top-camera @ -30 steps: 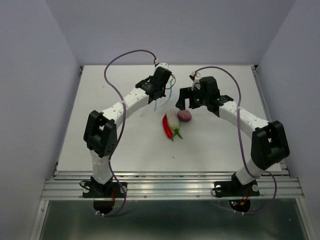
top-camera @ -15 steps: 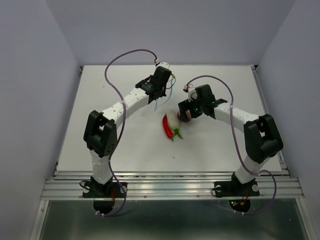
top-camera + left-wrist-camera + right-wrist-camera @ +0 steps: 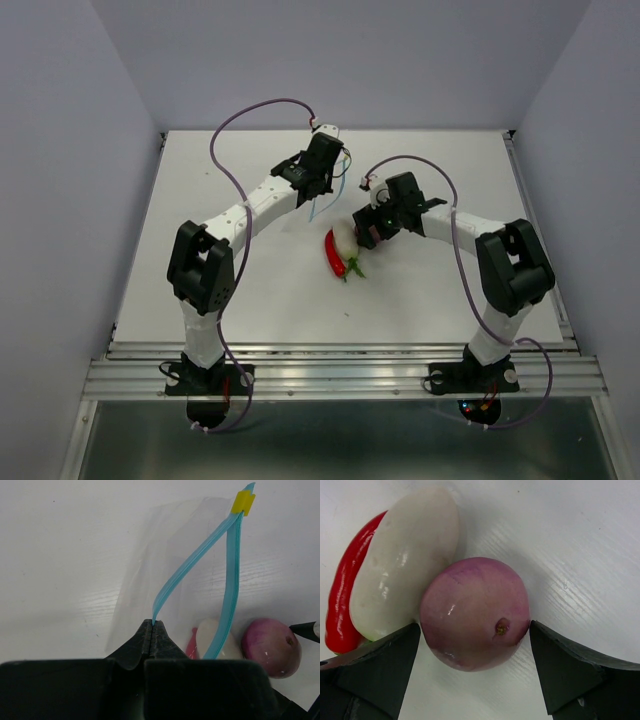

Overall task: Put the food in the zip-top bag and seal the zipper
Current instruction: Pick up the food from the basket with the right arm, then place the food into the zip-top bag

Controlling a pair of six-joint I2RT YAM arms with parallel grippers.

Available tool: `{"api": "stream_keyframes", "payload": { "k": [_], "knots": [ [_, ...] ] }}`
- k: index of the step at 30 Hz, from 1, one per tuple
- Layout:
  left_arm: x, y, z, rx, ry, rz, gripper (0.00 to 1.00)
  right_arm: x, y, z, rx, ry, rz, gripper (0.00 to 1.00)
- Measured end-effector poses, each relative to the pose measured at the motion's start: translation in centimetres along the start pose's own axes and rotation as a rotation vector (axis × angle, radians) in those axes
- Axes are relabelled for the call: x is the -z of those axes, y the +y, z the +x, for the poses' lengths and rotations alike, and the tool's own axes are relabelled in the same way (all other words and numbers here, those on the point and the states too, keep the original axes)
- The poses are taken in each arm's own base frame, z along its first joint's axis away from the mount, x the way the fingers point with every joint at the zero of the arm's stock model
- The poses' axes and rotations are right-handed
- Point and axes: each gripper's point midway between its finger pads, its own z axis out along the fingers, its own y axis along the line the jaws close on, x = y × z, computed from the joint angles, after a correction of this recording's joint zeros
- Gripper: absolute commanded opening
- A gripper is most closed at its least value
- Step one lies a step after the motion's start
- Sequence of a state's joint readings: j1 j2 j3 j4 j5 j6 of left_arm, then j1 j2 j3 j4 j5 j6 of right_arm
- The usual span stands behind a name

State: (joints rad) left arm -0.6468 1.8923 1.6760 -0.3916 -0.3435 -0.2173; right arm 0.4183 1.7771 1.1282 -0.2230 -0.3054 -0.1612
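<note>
My left gripper (image 3: 151, 625) is shut on one side of the light-blue zipper (image 3: 230, 580) of the clear zip-top bag (image 3: 165, 555), holding its mouth apart; a yellow slider (image 3: 243, 501) sits at the far end. In the top view this gripper (image 3: 322, 185) is at the table's back middle. My right gripper (image 3: 475, 630) is open, with a finger (image 3: 390, 665) on each side of the purplish-pink ball (image 3: 475, 612), which rests on the table. The ball touches the white egg-shaped vegetable (image 3: 405, 565), and the red chili (image 3: 342, 600) lies beside that. In the top view the right gripper (image 3: 368, 232) hides the ball.
The white vegetable (image 3: 345, 237) and the chili (image 3: 333, 255) lie at the table's middle, just in front of the bag. The white table (image 3: 250, 300) is ringed by lilac walls, with a metal rail along its near edge.
My right gripper has moved down from above the ball until it straddles it. The left arm and the bag have not moved.
</note>
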Motion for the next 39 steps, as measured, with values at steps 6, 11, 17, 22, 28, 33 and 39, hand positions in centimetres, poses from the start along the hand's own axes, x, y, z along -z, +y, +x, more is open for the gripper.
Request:
{"api": "stream_keyframes", "payload": {
  "k": [6,11,17,22,28,33,39],
  "knots": [
    [0.0,0.0,0.0,0.001,0.000,0.001,0.00,-0.7,-0.1,0.8,-0.011,0.025,-0.001,0.85],
    [0.0,-0.1,0.0,0.001,0.001,0.006,0.00,-0.7,-0.2,0.5,-0.013,0.014,0.001,0.72],
    [0.0,-0.2,0.1,0.001,0.004,0.014,0.00,-0.8,-0.4,0.0,-0.024,-0.005,0.014,0.61],
    [0.0,-0.4,0.1,0.002,0.005,0.022,0.00,0.2,-0.5,-1.0,-0.043,-0.037,0.040,0.52],
    [0.0,-0.5,0.1,0.003,0.006,0.028,0.00,3.6,0.2,-4.2,-0.078,-0.152,0.061,0.49],
    [0.0,-0.6,0.0,0.009,0.005,0.032,0.00,7.9,1.9,-9.5,-0.110,-0.352,0.025,0.49],
    [0.0,-0.8,0.1,0.018,0.007,0.041,0.00,9.5,4.2,-13.5,-0.125,-0.496,-0.109,0.49]
  ]
}}
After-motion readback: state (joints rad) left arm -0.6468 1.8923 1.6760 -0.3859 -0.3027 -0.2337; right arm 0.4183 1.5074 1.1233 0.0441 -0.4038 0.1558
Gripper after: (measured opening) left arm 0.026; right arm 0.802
